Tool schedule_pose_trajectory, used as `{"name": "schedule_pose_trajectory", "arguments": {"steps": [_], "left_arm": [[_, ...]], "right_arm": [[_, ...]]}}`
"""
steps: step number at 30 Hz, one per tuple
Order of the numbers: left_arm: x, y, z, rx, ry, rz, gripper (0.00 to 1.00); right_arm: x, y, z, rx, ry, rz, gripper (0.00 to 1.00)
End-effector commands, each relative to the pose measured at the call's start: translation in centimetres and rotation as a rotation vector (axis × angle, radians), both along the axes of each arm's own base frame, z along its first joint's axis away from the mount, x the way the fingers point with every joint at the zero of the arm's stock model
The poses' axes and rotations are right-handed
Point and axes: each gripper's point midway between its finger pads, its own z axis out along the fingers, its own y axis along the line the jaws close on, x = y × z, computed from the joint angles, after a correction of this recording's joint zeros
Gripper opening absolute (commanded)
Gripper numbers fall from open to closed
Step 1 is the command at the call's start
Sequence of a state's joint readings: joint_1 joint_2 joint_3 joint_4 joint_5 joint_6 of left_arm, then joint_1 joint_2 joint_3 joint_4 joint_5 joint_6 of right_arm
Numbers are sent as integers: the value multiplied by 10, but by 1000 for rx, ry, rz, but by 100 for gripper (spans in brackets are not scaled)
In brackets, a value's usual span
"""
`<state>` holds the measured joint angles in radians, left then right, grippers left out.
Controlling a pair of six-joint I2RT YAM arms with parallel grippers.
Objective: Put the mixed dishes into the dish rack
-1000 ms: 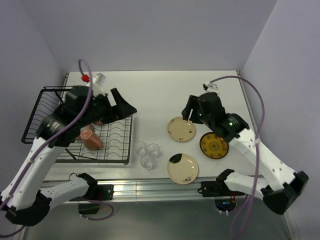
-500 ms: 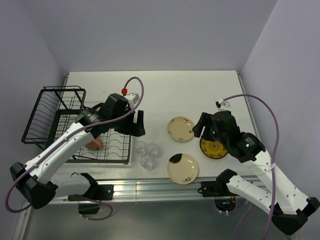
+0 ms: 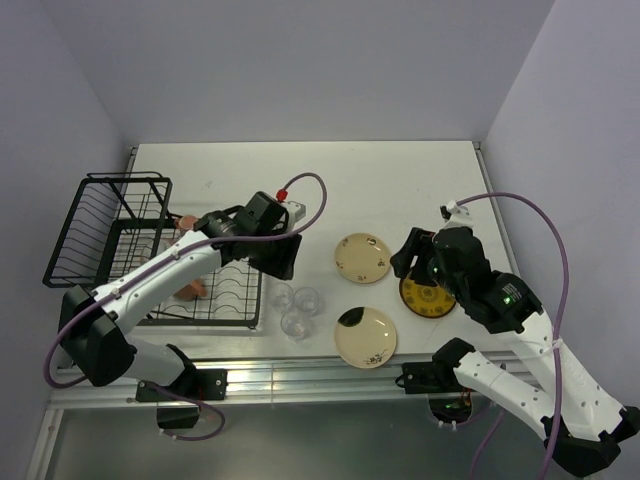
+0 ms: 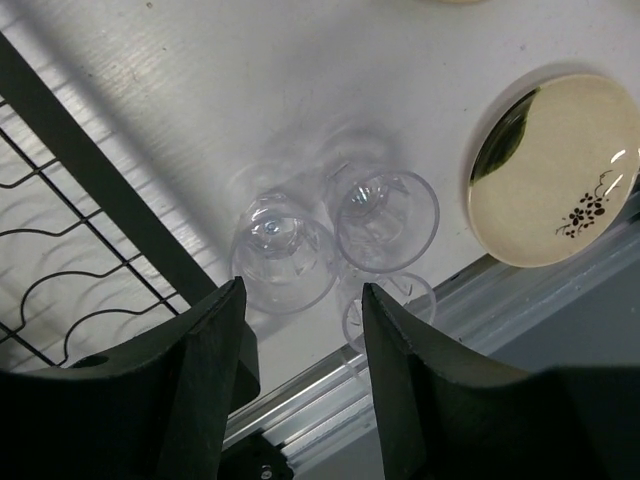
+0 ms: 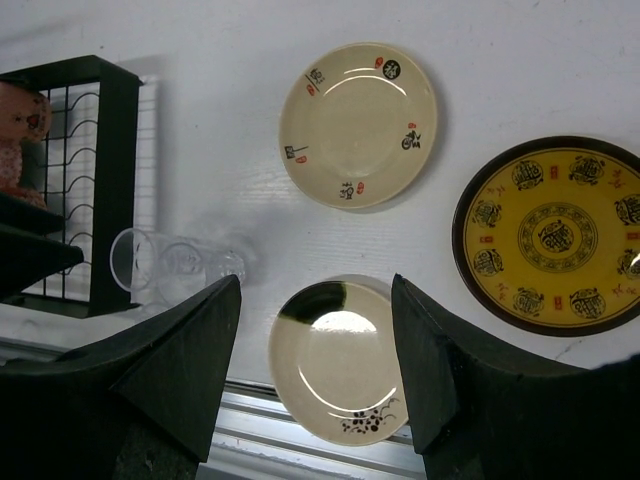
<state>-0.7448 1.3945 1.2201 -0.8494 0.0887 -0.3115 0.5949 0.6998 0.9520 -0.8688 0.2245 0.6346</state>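
Note:
Three clear glasses [image 3: 294, 308] stand together on the table, just right of the black wire dish rack [image 3: 110, 215]. My left gripper [image 3: 283, 262] hovers above them, open with nothing between its fingers; in the left wrist view the glasses [image 4: 283, 262] lie just beyond the gripper [image 4: 303, 300]. A pink mug [image 3: 191, 289] sits in the rack, partly hidden by the arm. Two cream plates [image 3: 362, 258] [image 3: 365, 336] and a yellow ornate plate [image 3: 430, 295] lie to the right. My right gripper [image 3: 405, 258] is open and high over the plates [image 5: 340, 360], framed by the gripper [image 5: 315, 290].
The rack's raised basket end [image 3: 100, 200] is at the far left. A metal rail [image 3: 320, 375] runs along the table's near edge, close to the nearest glass and cream plate. Grey walls close in the back and both sides.
My left arm has swung from over the rack to the right and down over the glasses, its jaws narrowing. My right arm has drawn back toward the yellow plate.

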Motion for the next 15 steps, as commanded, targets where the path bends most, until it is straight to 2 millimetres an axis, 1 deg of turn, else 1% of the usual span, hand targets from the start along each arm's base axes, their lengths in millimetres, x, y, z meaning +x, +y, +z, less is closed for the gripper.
{"name": "schedule_pose_trajectory", "arguments": {"steps": [1, 4, 5, 7, 8, 9, 11, 15], "left_arm": [[-3, -21, 5, -61, -4, -21, 55], [-6, -33, 0, -64, 2, -21, 57], [-12, -40, -5, -56, 10, -46, 58], [-14, -49, -7, -49, 12, -68, 60], [-18, -54, -15, -29, 27, -86, 60], [-18, -59, -15, -28, 27, -95, 60], [-21, -63, -26, 4, 40, -117, 61], [-16, -64, -36, 46, 31, -124, 61]], "right_arm": [[-1, -8, 14, 9, -36, -32, 69], [-3, -10, 10, 3, -35, -33, 69], [-3, -11, 10, 2, -35, -35, 69], [-5, -11, 9, 2, -36, -32, 69], [-5, -12, 9, 0, -35, -33, 69], [-5, -12, 9, 0, -35, -31, 69], [-6, -14, 11, -2, -44, -35, 69], [-8, -18, 14, -10, -60, -36, 69]]}}
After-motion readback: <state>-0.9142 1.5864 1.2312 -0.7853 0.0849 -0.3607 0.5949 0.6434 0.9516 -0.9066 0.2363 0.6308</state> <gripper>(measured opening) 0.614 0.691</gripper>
